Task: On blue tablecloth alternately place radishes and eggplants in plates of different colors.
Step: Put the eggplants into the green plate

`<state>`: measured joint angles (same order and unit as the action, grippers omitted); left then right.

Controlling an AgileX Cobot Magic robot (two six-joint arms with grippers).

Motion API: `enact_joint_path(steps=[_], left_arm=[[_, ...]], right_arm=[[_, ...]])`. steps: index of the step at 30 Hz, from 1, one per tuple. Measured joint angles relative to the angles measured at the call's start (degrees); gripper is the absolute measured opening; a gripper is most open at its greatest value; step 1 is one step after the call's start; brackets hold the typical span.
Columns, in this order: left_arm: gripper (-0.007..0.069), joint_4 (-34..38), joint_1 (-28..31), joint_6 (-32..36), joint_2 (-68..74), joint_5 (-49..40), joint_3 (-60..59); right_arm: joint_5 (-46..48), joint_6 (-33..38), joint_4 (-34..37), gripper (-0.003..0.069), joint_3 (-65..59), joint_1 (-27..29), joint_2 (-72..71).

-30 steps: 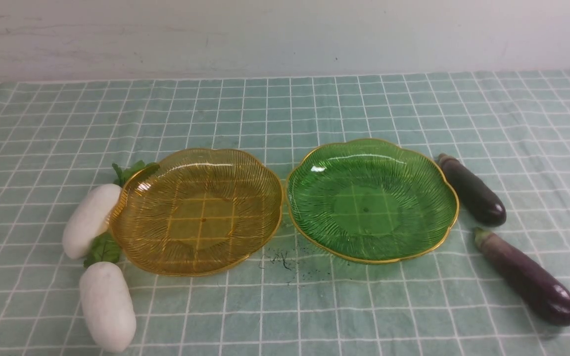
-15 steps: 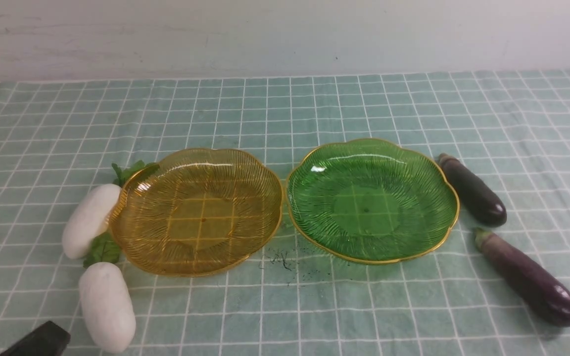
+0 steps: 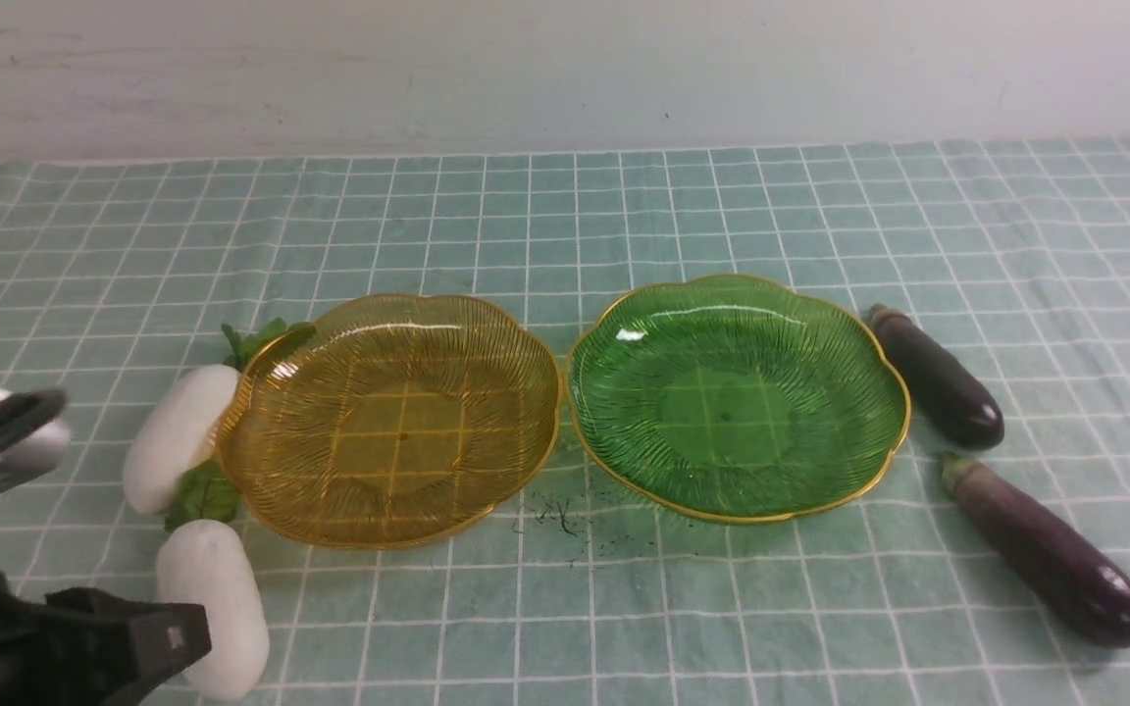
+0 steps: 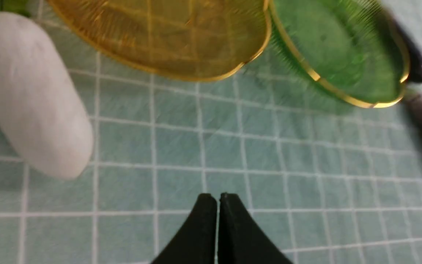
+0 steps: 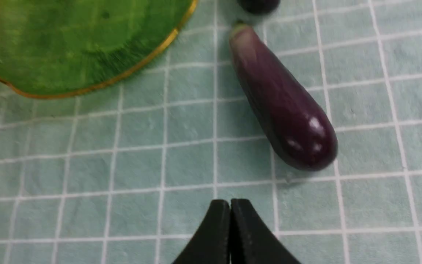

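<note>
Surface: blue tablecloth [image 3: 565,216], white grid, pale wall [image 3: 565,69] behind. Item: near radish [image 3: 212,608], lower left of the front frame, long axis running up-frame. It lies just right of my left pincer [image 4: 217,198], the nearer of my two, tips together, empty. My right pincer [image 5: 230,203] is also together, by the near eggplant [image 5: 280,106]. Writing: none legible.

Blue tablecloth [image 3: 565,216], amber plate [image 3: 388,422] and green plate [image 3: 737,397] side by side, both empty. Far radish [image 3: 178,436] and near radish [image 3: 217,603] lie left of amber. Far eggplant [image 3: 938,378] and near eggplant [image 3: 1046,549] lie right of green.
</note>
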<state>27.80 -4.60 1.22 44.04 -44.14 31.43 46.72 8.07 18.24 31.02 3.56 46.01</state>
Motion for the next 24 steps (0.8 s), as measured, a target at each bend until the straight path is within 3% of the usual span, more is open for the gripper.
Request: enact_joint_path(steps=[7, 15, 18, 24], left_arm=[[-0.0003, -5.92, 0.0, 0.74, 13.48, -3.24, 7.12], [-0.0003, -6.33, 0.0, 1.49, 15.48, -3.63, 7.57], [-0.0003, -6.28, 0.0, 2.78, 15.48, -3.81, 7.57], [0.0003, -5.91, 0.0, 2.98, 15.48, -3.86, 7.57]], right_arm=[[2.83, 6.26, -1.29, 0.0064, 10.65, 0.0, 19.08], [0.28, 12.56, 0.04, 0.0294, 15.52, 0.0, 31.65], [-1.51, 15.41, -2.1, 0.0433, 17.75, 0.0, 38.18], [-5.13, 16.43, -4.17, 0.0525, 18.8, 0.0, 46.21]])
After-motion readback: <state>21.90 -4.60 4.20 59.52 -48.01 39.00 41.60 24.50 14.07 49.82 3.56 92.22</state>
